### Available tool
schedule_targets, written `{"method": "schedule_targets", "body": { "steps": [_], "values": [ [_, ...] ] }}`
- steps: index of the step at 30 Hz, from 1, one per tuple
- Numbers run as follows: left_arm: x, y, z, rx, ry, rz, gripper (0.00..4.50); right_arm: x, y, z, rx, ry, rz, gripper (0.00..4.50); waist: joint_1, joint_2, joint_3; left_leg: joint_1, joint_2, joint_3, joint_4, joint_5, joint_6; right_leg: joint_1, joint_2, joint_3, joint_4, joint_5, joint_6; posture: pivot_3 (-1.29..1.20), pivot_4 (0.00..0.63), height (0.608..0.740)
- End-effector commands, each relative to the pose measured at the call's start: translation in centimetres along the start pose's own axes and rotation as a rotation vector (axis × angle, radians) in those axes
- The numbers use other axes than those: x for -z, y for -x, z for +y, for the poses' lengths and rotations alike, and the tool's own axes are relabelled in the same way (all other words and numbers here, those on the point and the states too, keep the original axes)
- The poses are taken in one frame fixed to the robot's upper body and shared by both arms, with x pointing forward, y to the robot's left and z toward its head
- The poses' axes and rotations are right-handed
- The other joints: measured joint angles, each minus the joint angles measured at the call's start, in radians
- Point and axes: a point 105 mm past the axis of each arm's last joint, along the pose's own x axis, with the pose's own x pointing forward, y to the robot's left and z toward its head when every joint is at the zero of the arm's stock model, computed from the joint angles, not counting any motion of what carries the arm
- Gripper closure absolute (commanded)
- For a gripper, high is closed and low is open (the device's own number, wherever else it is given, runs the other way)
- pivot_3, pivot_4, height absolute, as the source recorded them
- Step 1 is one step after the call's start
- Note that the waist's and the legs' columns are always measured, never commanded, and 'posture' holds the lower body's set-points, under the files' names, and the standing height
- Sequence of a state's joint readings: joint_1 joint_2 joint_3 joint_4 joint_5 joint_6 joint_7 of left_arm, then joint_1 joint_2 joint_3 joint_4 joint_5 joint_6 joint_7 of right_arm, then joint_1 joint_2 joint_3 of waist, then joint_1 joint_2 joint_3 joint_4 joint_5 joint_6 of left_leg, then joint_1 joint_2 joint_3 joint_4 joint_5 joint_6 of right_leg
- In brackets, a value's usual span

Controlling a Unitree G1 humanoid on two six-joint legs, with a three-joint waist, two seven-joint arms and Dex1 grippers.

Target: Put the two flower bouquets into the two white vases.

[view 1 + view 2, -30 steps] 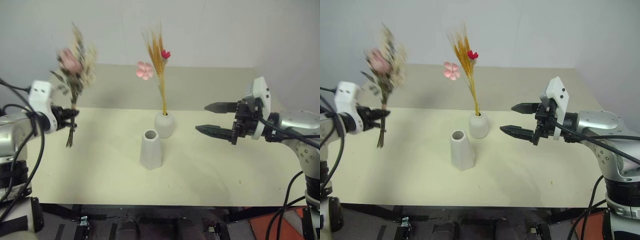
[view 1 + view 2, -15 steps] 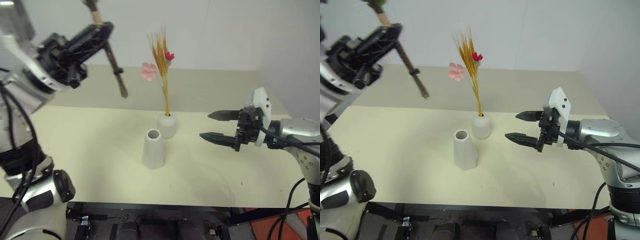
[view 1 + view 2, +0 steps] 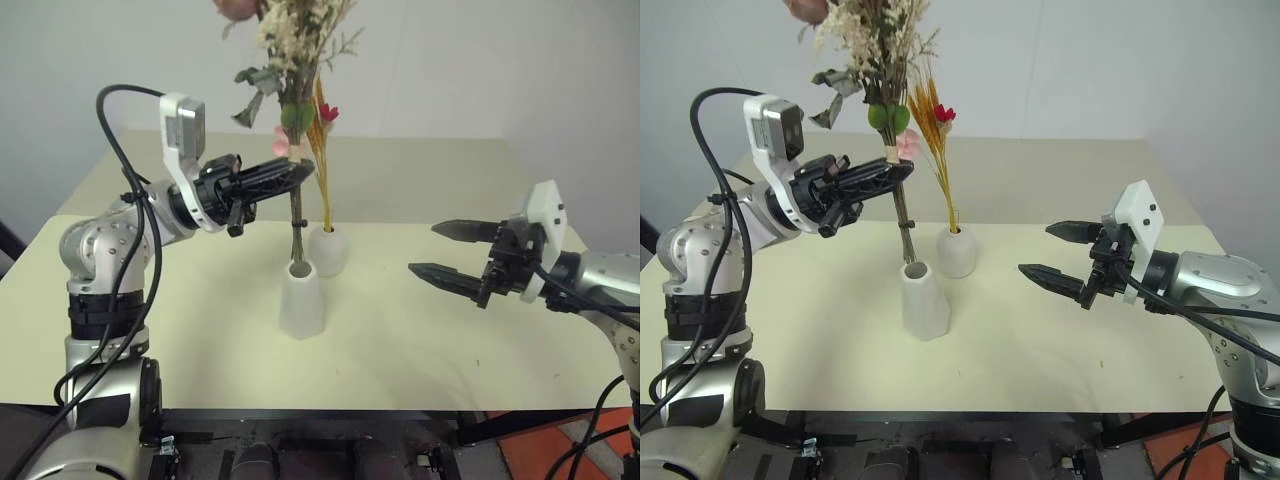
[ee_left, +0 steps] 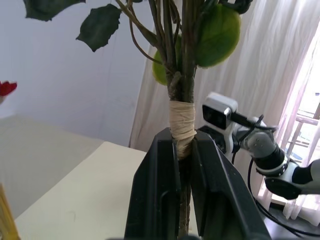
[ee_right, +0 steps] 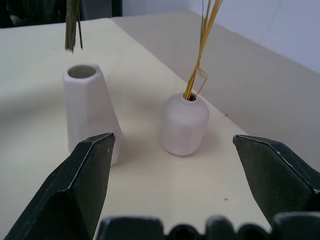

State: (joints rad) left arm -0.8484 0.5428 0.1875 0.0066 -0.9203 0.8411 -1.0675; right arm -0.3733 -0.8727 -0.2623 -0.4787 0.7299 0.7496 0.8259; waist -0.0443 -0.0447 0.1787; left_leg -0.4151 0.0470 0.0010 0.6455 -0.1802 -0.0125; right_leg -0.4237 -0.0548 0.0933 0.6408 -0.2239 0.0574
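The bushier bouquet (image 3: 293,40), with a pink rose, white sprigs and green leaves, stands upright in my left gripper (image 3: 300,172), which is shut on its wrapped stem (image 4: 181,127). Its stem ends (image 5: 73,35) hang just above the mouth of the taller cone vase (image 3: 301,300). Right behind that stands the short round vase (image 3: 329,250) with the slim bouquet (image 3: 327,195) of yellow stalks and a red flower in it. To the right of both vases and level with them is my right gripper (image 3: 424,248), open and empty, its fingers (image 5: 90,170) spread wide and pointing at the vases.
Both vases stand near the middle of a cream table (image 3: 190,330), with bare surface on either side and towards the front edge. A pale wall rises behind the table's far edge. My right arm (image 4: 250,145) shows past the held stem.
My left arm has swung the bushy bouquet to the right and turned it upright over the tall vase. The right gripper has stayed about where it was, still open.
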Motion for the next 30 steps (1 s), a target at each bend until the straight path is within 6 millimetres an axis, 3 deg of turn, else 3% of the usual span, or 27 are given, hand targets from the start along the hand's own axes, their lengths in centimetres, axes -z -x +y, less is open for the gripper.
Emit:
{"method": "schedule_targets", "body": {
  "steps": [1,10,22,30],
  "values": [
    [0.8,-0.3,-0.9,0.052,-0.083,0.05,4.42,-1.2,0.6,0.0,0.022,0.035,-0.031,0.0,0.001,0.0,0.0,0.0,0.0,0.0,0.0,0.0,0.0,0.0,0.0,0.0,0.0,0.0,0.0,0.0,0.15,0.74],
    [2.6,-0.2,-0.6,0.037,-0.104,0.06,4.42,-1.3,0.6,-0.1,0.021,0.039,-0.029,0.0,0.001,0.0,0.0,0.0,0.0,0.0,0.0,0.0,0.0,0.0,0.0,0.0,0.0,0.0,0.0,0.0,0.15,0.74],
    [0.8,-0.8,-0.2,0.032,-0.129,0.002,4.42,-1.4,0.1,-0.2,0.021,0.038,-0.048,0.0,0.001,0.0,0.0,0.0,0.0,0.0,0.0,0.0,0.0,0.0,0.0,0.0,-0.001,0.0,0.0,0.0,0.15,0.74],
    [0.9,-0.9,-0.1,0.035,-0.131,-0.002,4.42,-1.5,-0.2,-0.3,0.019,0.039,-0.057,0.0,0.001,0.0,0.0,0.0,0.0,0.0,0.0,0.0,0.0,0.0,0.0,0.0,-0.001,0.0,0.0,0.0,0.15,0.74]
  ]
}}
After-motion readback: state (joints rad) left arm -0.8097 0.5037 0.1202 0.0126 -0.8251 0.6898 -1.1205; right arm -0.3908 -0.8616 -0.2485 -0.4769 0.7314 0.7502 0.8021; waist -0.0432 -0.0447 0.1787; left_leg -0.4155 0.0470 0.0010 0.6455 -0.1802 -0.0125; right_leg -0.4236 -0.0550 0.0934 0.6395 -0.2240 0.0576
